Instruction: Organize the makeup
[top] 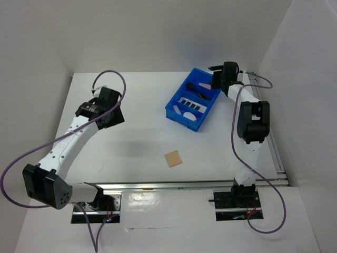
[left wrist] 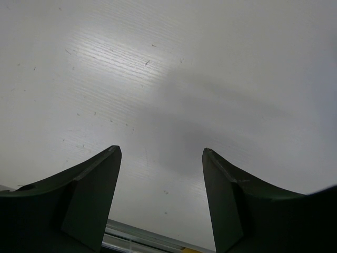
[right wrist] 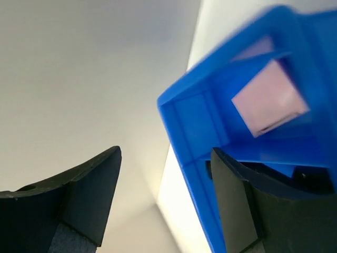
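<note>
The blue tray [top: 174, 112] holds thin black brushes [top: 199, 90], a white palette with dark squares [top: 190, 103], a white sponge [top: 188, 112] and a pink pad [top: 206, 84]. A tan square pad [top: 172, 158] lies alone on the table in front of the tray. My right gripper [top: 215, 78] is open and empty at the tray's far right corner. In the right wrist view the gripper [right wrist: 166, 152] has the blue tray wall [right wrist: 192, 126] between its fingers, and the pink pad [right wrist: 268, 103] shows inside. My left gripper [top: 111, 115] is open and empty over bare table at the left, as the left wrist view [left wrist: 161, 150] also shows.
White walls close the table at the back and both sides. A metal rail [top: 184, 184] runs along the near edge, and another rail [top: 274, 147] runs along the right side. Purple cables loop from both arms.
</note>
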